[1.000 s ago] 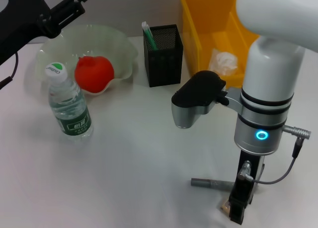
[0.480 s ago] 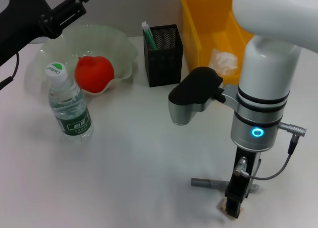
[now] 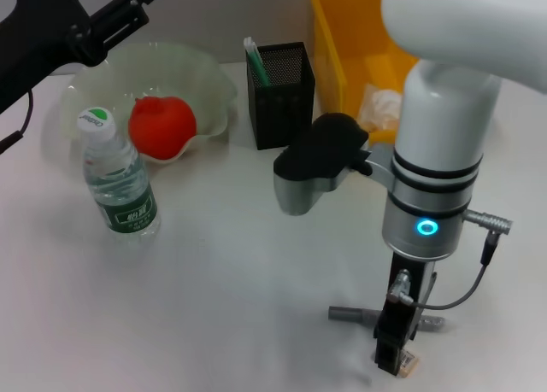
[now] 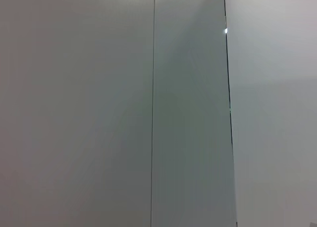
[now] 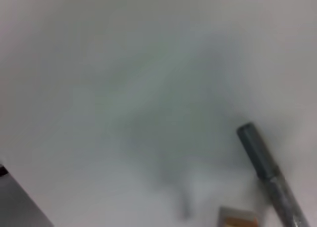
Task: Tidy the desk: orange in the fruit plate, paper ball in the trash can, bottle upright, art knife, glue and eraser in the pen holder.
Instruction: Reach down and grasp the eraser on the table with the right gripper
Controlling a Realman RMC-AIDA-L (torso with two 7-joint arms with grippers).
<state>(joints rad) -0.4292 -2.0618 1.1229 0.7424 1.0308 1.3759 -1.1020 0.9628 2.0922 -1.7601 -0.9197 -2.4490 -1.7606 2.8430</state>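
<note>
1. Head view showed the right tool [image 3: 392,355] low over the smooth white bench [image 3: 231,307], at the small tan eraser [image 3: 407,361] by the near edge; whether it gripped I cannot tell.
2. Slim grey art knife [image 3: 352,313] lay just beside.
3. Left tool [image 3: 128,8] hung far back, above the wavy translucent fruit plate [image 3: 209,76].

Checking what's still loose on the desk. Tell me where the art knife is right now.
In the head view the art knife lies flat on the desk's near right side, just behind the right pincer, with the small eraser beside the pincer's tip.
</note>
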